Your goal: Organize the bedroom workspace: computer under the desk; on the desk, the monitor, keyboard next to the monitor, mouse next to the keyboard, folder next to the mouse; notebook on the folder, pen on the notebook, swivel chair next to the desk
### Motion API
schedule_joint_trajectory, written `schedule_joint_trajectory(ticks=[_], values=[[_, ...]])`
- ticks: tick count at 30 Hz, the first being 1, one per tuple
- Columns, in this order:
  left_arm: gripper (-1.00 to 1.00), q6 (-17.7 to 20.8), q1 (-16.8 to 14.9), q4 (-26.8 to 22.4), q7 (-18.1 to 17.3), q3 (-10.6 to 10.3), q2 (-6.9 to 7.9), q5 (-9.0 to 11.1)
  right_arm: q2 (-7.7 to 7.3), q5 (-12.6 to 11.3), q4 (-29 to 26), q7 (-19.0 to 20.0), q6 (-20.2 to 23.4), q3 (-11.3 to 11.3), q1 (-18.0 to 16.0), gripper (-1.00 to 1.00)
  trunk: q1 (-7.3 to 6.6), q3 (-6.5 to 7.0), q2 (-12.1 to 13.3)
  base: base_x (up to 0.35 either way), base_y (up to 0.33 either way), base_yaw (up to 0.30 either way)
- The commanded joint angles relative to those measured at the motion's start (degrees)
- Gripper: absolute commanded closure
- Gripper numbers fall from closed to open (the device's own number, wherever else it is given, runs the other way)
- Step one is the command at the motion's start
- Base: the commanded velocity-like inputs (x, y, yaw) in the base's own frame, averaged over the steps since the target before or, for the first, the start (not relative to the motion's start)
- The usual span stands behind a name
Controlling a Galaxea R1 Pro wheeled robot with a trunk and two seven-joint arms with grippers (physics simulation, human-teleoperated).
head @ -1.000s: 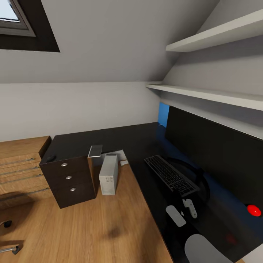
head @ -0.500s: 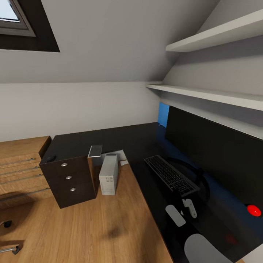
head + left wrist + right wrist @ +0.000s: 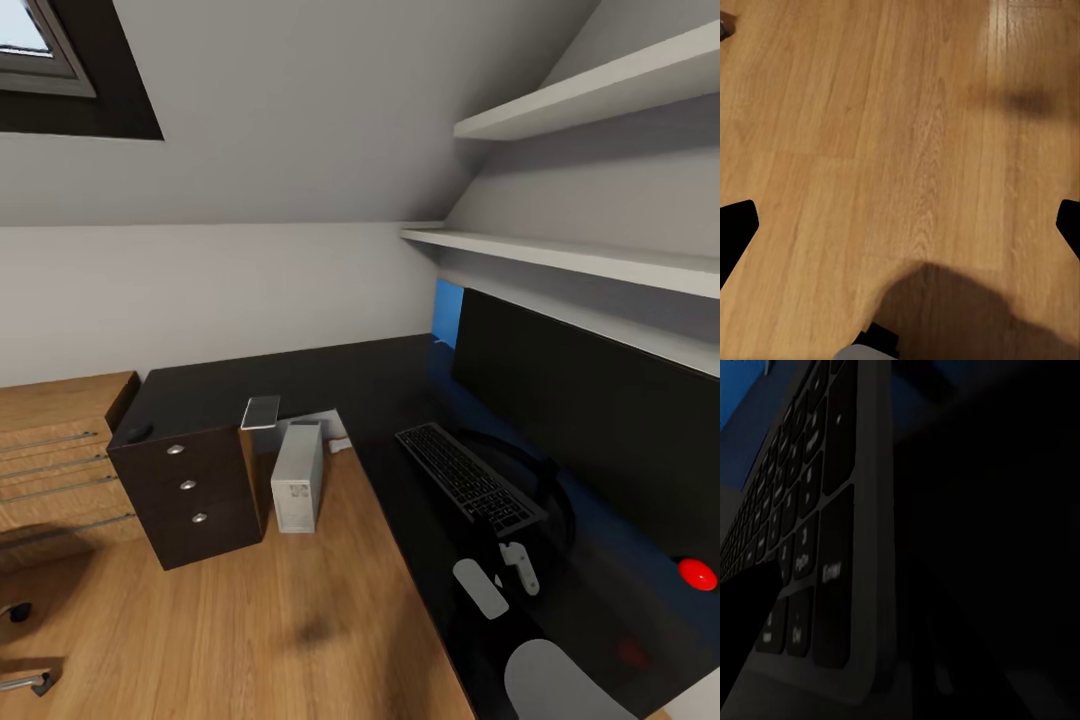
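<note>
Nothing much has moved since 1 second ago: the right gripper (image 3: 517, 566) has stayed almost where it was in the head view, and the view itself has barely shifted. It hovers at the near end of the keyboard (image 3: 468, 478), which lies on the desk (image 3: 330, 385) in front of the monitor (image 3: 590, 420). From the right wrist camera the keyboard (image 3: 810, 540) appears very close, its grey edge and keys running past the lens, but that picture is dark and I cannot tell how the jaws stand. The left gripper's 2 dark fingertips (image 3: 735, 232) show at opposite edges of the left wrist view, spread wide with nothing between them, over bare wood floor (image 3: 900, 135). The computer (image 3: 298, 478) stands upright on the floor in the inner corner of the desk, just beside the dark drawers (image 3: 190, 490). The notebook (image 3: 261, 411) lies on the desktop above those drawers, and the mouse (image 3: 137, 433) sits near the desk's left end. A blue patch behind the monitor is possibly the folder (image 3: 447, 313). At the lower left, a chrome leg and caster of the swivel chair (image 3: 25, 683) reach in.
</note>
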Motion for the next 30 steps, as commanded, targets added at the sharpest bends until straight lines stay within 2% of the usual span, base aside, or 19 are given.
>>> schedule_joint_trajectory(ticks=[1,10,30], values=[[-1.0,-0.2,0.0,-0.2,0.5,-0.5,0.08,0.4,-0.06,-2.2,2.9,-1.8,-0.9,0.1,0.0,1.0,0.24,-0.24,-0.4,0.0,0.0,0.0],[-1.0,-0.2,0.0,-0.2,0.5,-0.5,0.07,0.4,-0.11,-2.2,2.8,-1.8,-0.9,0.1,0.0,1.0,2.21,-1.86,-4.1,0.0,0.0,0.0],[-1.0,-0.2,0.0,-0.2,0.3,-0.7,0.07,-0.1,-0.03,-2.1,2.8,-1.7,-1.0,0.1,0.0,1.0,2.21,-1.86,-4.1,0.0,0.0,0.0]])
